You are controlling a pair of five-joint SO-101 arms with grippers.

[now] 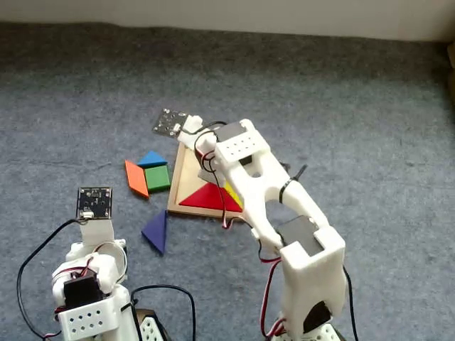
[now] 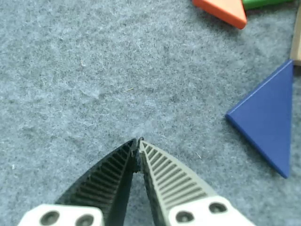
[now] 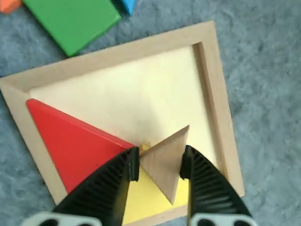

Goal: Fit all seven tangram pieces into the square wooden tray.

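My right gripper (image 3: pixel 160 156) pinches a small bare-wood triangle (image 3: pixel 167 179) by two of its edges and holds it over the square wooden tray (image 3: pixel 215 94), above the inner corner where the large red triangle (image 3: pixel 70 146) and a yellow piece (image 3: pixel 143 200) already lie on the tray floor. I cannot tell whether the wood triangle touches anything beneath it. My left gripper (image 2: pixel 139 143) is pressed together on nothing and hangs over the carpet well off the tray. The dark blue triangle (image 2: pixel 265 122) lies between it and the tray, just off a tray corner. The green square (image 3: pixel 70 19), the orange parallelogram (image 1: pixel 136 177) and the light blue triangle (image 1: pixel 151 158) sit clustered beside the tray's outer rim, so I judge the task less than half done. The main risk is release: the wood triangle overlaps the yellow piece from where I look, so letting go here would likely leave it propped on yellow or on the red edge instead of flat. The grip on slanted edges is thin, so any push against a neighbour could twist the piece out of my fingers. The tray rests loose on carpet, and pressing down or sideways could slide it and jostle the seated pieces
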